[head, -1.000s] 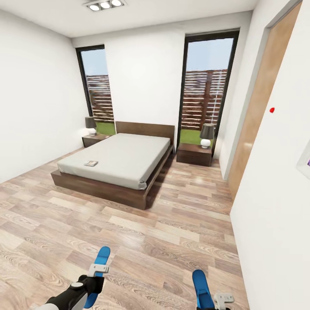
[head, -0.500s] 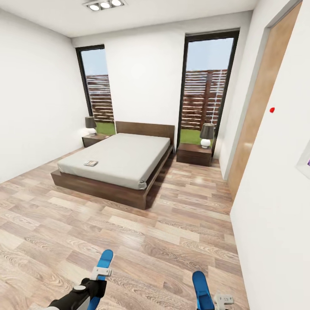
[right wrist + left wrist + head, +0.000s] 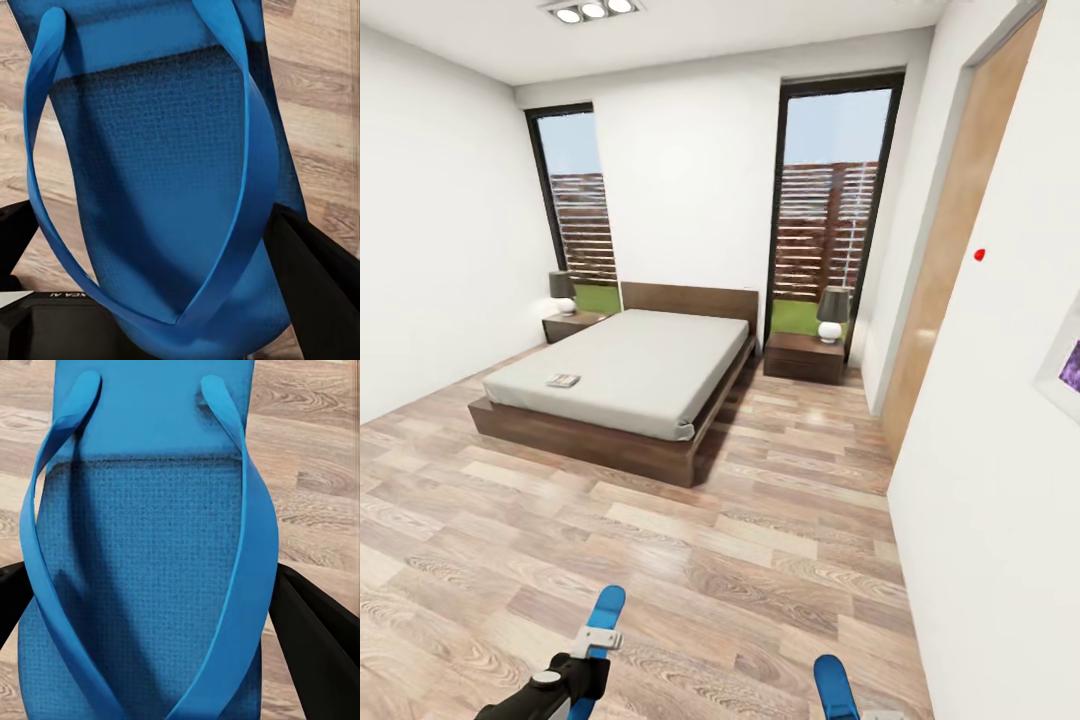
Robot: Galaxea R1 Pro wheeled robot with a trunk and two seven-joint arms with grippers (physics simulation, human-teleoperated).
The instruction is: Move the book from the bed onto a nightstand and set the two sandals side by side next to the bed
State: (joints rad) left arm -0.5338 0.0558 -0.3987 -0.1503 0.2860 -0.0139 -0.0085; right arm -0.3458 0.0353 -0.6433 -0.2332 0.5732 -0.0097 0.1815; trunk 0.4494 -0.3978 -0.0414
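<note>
The bed [image 3: 630, 375] stands against the far wall, its grey mattress on a dark wood frame. The book [image 3: 563, 380] lies near the mattress's front left corner. A nightstand [image 3: 572, 323] with a lamp flanks the bed on the left, and another nightstand [image 3: 805, 356] on the right. My left gripper [image 3: 161, 615] is shut on a blue sandal [image 3: 601, 618], held low over the floor. The other sandal [image 3: 833, 686] is held the same way, with my right gripper [image 3: 165, 255] shut on it. Black fingers [image 3: 315, 634] press the straps' outer sides.
Wood floor [image 3: 740, 520] stretches between me and the bed. A white wall [image 3: 1000, 450] with a wooden door [image 3: 940, 270] runs close along my right. Two tall windows [image 3: 830, 210] are in the far wall.
The whole head view has shifted a little, so the camera moved. Both held sandals sit slightly lower in the picture. Both grips are unchanged.
</note>
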